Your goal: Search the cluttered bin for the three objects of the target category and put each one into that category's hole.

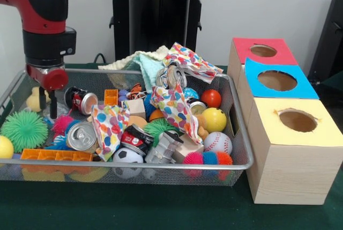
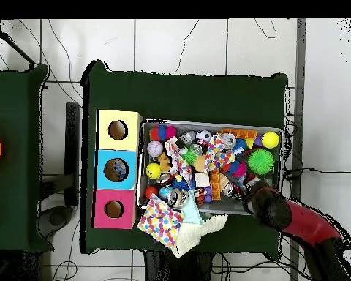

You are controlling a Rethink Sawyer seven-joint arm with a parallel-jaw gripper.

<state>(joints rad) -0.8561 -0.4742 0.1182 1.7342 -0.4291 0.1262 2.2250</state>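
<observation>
My gripper [image 1: 47,104] hangs inside the far left corner of the wire mesh bin [image 1: 244,149], open, with nothing between its fingers. A red can [image 1: 82,101] lies just to its right and a pale yellow toy [image 1: 34,99] just to its left. More cans lie in the clutter: a silver one [image 1: 81,136], a red and black one [image 1: 135,139] and one on top of the cloth [image 1: 174,76]. Three boxes stand to the right, with holes in a red [image 1: 263,51], a blue [image 1: 277,80] and a yellow top [image 1: 297,120]. In the overhead view the arm [image 2: 270,210] hides the gripper.
Spotted cloths [image 1: 172,106] drape over the bin's middle and back rim. Around them lie a green spiky ball [image 1: 24,130], a baseball [image 1: 217,143], a yellow ball [image 1: 214,119], a red ball [image 1: 211,98], a soccer ball [image 1: 127,156], orange blocks [image 1: 56,155] and wooden blocks [image 1: 185,147].
</observation>
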